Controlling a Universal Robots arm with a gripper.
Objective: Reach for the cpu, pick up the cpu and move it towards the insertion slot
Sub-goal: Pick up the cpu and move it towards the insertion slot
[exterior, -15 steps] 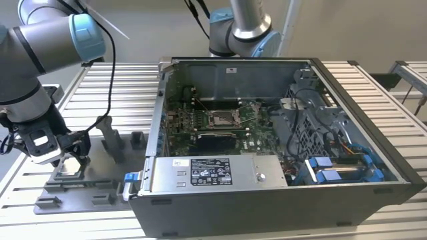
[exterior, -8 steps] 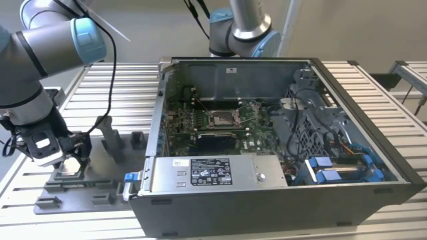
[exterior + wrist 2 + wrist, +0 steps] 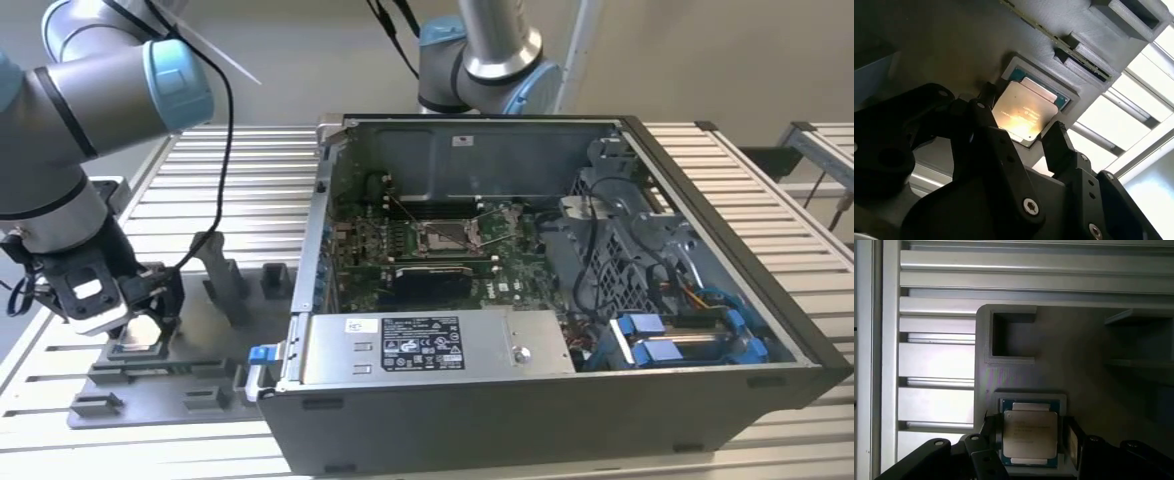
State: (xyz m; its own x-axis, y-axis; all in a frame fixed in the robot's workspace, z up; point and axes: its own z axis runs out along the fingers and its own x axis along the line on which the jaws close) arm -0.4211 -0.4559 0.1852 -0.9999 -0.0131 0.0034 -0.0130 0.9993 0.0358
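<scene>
The cpu (image 3: 1030, 432) is a small square chip with a silvery top. It lies flat in a shallow recess of the grey tray (image 3: 167, 392), at the exterior view's left. My gripper (image 3: 134, 322) hangs right over it, open. In both wrist views the black fingers (image 3: 985, 116) stand on either side of the cpu (image 3: 1024, 112), close to its edges, with a thin gap showing on one side. The insertion slot (image 3: 442, 236) is the silver-framed socket on the green board inside the open computer case.
The open computer case (image 3: 561, 300) fills the middle and the exterior view's right, with a power supply (image 3: 414, 345) at its front. Grey fixture blocks (image 3: 220, 285) rise from the tray between my gripper and the case. A second arm (image 3: 487, 50) stands behind the case.
</scene>
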